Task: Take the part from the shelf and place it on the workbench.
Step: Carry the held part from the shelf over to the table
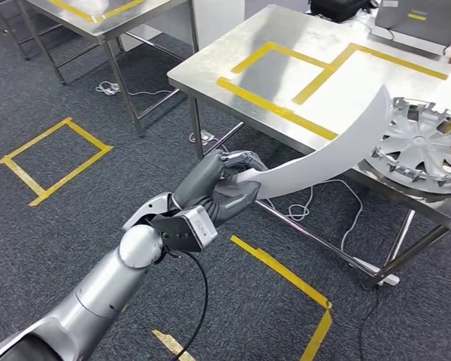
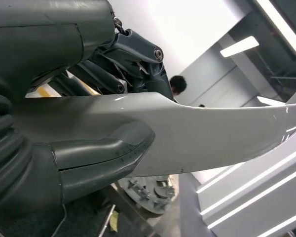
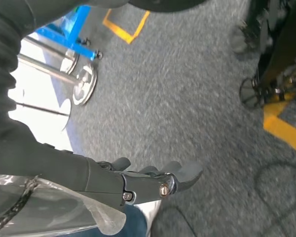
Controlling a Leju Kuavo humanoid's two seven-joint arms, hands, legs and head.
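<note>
My left hand (image 1: 226, 186) grips one end of a long curved grey part (image 1: 331, 150), thumb below and fingers above. The part arcs up to the right, and its far tip reaches over the front edge of the steel workbench (image 1: 252, 68), next to a silver wheel cover (image 1: 425, 147). In the left wrist view the same grey part (image 2: 199, 133) runs across between the thumb (image 2: 101, 158) and the dark fingers (image 2: 135, 54). My right hand (image 3: 154, 182) hangs over the carpet with its fingers stretched out and nothing in it.
Yellow tape frames mark the workbench top (image 1: 308, 83) and the carpet (image 1: 52, 158). A second steel table (image 1: 92, 22) stands at the back left. Cables (image 1: 308, 203) trail under the workbench, beside its slanted legs (image 1: 404, 241). A person's head (image 2: 178, 85) appears in the left wrist view.
</note>
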